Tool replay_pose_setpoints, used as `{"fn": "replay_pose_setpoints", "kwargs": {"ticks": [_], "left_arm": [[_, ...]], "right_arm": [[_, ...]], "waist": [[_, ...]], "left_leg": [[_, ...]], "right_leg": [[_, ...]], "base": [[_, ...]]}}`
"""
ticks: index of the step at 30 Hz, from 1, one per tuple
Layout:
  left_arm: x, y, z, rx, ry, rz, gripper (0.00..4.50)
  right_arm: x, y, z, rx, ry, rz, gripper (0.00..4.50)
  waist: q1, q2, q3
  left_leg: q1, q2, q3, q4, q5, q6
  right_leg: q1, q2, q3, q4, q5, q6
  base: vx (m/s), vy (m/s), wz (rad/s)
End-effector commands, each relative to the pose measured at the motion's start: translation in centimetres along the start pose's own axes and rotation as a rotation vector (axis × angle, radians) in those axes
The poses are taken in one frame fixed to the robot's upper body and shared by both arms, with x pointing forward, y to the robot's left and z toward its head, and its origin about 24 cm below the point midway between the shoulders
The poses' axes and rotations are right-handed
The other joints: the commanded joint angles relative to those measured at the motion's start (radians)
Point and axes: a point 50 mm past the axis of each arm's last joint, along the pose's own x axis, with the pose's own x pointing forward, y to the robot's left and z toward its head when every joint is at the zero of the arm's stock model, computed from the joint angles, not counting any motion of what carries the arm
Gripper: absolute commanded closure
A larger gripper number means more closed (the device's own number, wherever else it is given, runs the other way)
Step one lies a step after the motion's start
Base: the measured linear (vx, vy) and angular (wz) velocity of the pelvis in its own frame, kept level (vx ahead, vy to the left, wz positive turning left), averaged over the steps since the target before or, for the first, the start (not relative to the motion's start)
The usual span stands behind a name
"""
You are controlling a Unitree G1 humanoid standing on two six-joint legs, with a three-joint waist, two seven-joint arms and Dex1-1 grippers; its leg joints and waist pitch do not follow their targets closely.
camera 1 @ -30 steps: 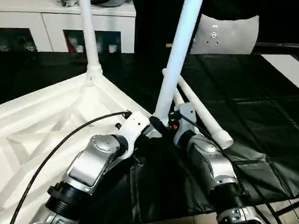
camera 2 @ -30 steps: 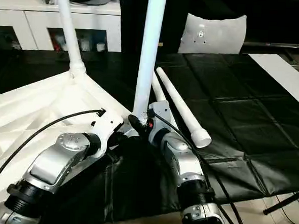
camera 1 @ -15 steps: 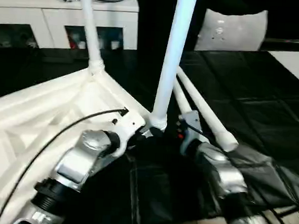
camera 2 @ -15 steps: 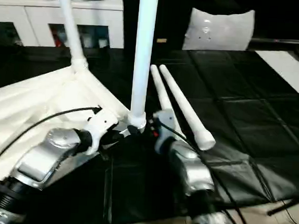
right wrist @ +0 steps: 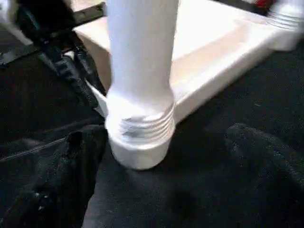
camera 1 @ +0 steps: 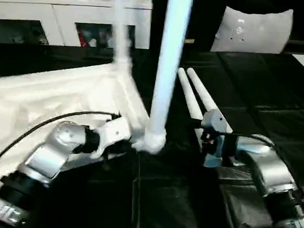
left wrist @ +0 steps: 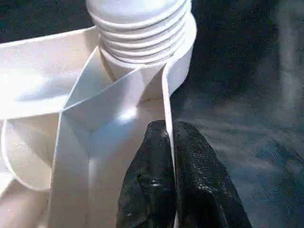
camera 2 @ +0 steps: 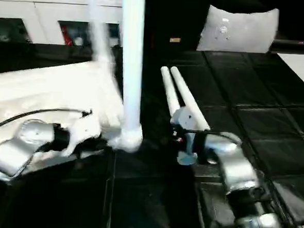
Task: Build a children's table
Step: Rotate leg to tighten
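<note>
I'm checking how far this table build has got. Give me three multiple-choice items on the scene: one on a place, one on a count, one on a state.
1. Where does the left tool grip?
A. the thin rim of the table top beside a corner socket
B. a loose leg
C. the black mat

2. How many legs lie loose on the mat?
A. none
B. two
C. four

3. How is the right tool?
A. shut on the near leg
C. shut on a loose leg
B. open, off the leg

Answers:
1 A: the left tool pinches the rim of the table top in the left wrist view.
2 B: two loose legs lie side by side on the mat.
3 B: the right tool stands spread, apart from the near leg.
</note>
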Motion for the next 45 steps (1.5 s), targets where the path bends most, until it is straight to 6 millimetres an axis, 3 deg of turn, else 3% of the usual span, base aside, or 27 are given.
{"fn": "replay_pose_setpoints", "kwargs": {"ticks": [1, 3, 6, 9, 21, 28, 34, 36, 37, 38, 39, 42, 45], "left_arm": [[1.1, -1.5, -0.5, 0.036, 0.035, -0.132, 4.5], [1.1, -1.7, -0.5, 0.062, 0.037, -0.18, 4.5], [1.2, -2.0, -0.2, 0.098, 0.031, -0.224, 4.5], [1.2, -2.1, 0.0, 0.123, 0.022, -0.262, 4.5], [1.3, -1.9, -0.1, 0.162, 0.031, -0.29, 4.5], [1.4, -1.8, -0.2, 0.165, 0.034, -0.292, 4.5], [1.5, -1.2, -0.4, 0.05, 0.038, -0.174, 4.5], [1.6, -0.8, -0.2, -0.016, 0.015, -0.112, 4.5], [1.7, -0.6, 0.2, -0.064, -0.005, -0.056, 4.5], [1.8, -0.6, 0.3, -0.083, -0.012, -0.029, 4.5], [2.1, -0.4, 0.6, -0.129, -0.029, 0.028, 4.5], [2.7, -0.4, 1.4, -0.255, -0.069, 0.148, 4.5], [3.5, -0.4, 2.3, -0.336, -0.08, 0.26, 4.5]], "right_arm": [[0.4, 0.3, 0.1, 0.001, 0.007, 0.056, 0.03], [0.9, 0.5, -0.2, -0.011, 0.03, 0.105, 0.03], [1.5, 0.8, -0.4, -0.013, 0.039, 0.15, 0.03], [2.0, 0.8, -0.4, -0.018, 0.037, 0.163, 0.36], [2.9, 1.3, -0.3, -0.022, 0.006, 0.219, 1.28], [3.0, 1.4, -0.3, -0.026, -0.002, 0.233, 1.73], [3.6, 2.6, -0.7, 0.082, -0.058, 0.21, 1.78], [4.1, 3.0, -0.8, 0.126, -0.081, 0.173, 1.78], [4.7, 3.2, -1.0, 0.14, -0.083, 0.114, 1.78], [5.1, 3.3, -1.1, 0.143, -0.08, 0.08, 1.78], [5.8, 3.4, -1.2, 0.165, -0.089, 0.023, 1.78], [7.6, 3.4, -1.2, 0.232, -0.107, -0.108, 1.78], [9.3, 3.0, -0.9, 0.304, -0.11, -0.246, 1.78]], "waist": [[-0.003, 0.002, -0.074], [0.001, -0.003, -0.073], [0.003, -0.001, -0.072], [0.002, -0.003, -0.071], [0.006, -0.002, -0.079], [0.007, -0.004, -0.079], [0.009, -0.009, -0.079], [0.007, -0.007, -0.075], [0.007, 0.0, -0.074], [0.003, -0.006, -0.072], [-0.001, 0.0, -0.07], [-0.023, -0.004, -0.068], [-0.051, -0.006, -0.066]], "left_leg": [[0.001, 0.032, 0.002, -0.054, -0.149, 0.09], [0.004, 0.034, 0.004, -0.056, -0.174, 0.076], [0.006, 0.034, 0.006, -0.055, -0.185, 0.063], [0.002, 0.033, 0.005, -0.057, -0.191, 0.054], [0.001, 0.033, 0.005, -0.052, -0.166, 0.051], [0.001, 0.033, 0.005, -0.051, -0.182, 0.045], [0.003, 0.035, 0.005, -0.051, -0.194, 0.036], [0.004, 0.036, 0.003, -0.055, -0.217, 0.023], [0.005, 0.035, 0.003, -0.056, -0.237, 0.017], [0.007, 0.032, 0.002, -0.056, -0.259, 0.007], [0.009, 0.029, 0.0, -0.055, -0.284, 0.0], [0.003, 0.027, -0.008, -0.055, -0.319, -0.018], [0.001, 0.022, -0.012, -0.052, -0.345, -0.011]], "right_leg": [[0.061, -0.061, 0.064, -0.053, -0.222, -0.205], [0.059, -0.063, 0.064, -0.053, -0.24, -0.207], [0.057, -0.064, 0.066, -0.055, -0.272, -0.199], [0.059, -0.065, 0.065, -0.056, -0.299, -0.184], [0.063, -0.064, 0.065, -0.047, -0.251, -0.195], [0.062, -0.064, 0.065, -0.049, -0.285, -0.186], [0.059, -0.065, 0.066, -0.051, -0.33, -0.17], [0.058, -0.066, 0.065, -0.055, -0.356, -0.168], [0.058, -0.065, 0.064, -0.058, -0.384, -0.16], [0.056, -0.066, 0.062, -0.066, -0.435, -0.141], [0.053, -0.067, 0.06, -0.073, -0.486, -0.124], [0.056, -0.069, 0.048, -0.084, -0.572, -0.083], [0.052, -0.064, 0.041, -0.094, -0.588, -0.067]], "base": [[0.0, 0.0, 0.0], [0.0, 0.0, 0.0], [0.0, 0.0, 0.0], [0.0, 0.0, 0.0], [0.0, 0.0, 0.0], [0.0, 0.0, 0.0], [0.0, 0.0, 0.0], [0.0, 0.0, 0.0], [0.0, 0.0, 0.0], [0.0, 0.0, 0.0], [0.0, 0.0, 0.0], [0.0, 0.0, 0.0], [0.0, 0.0, 0.0]]}}
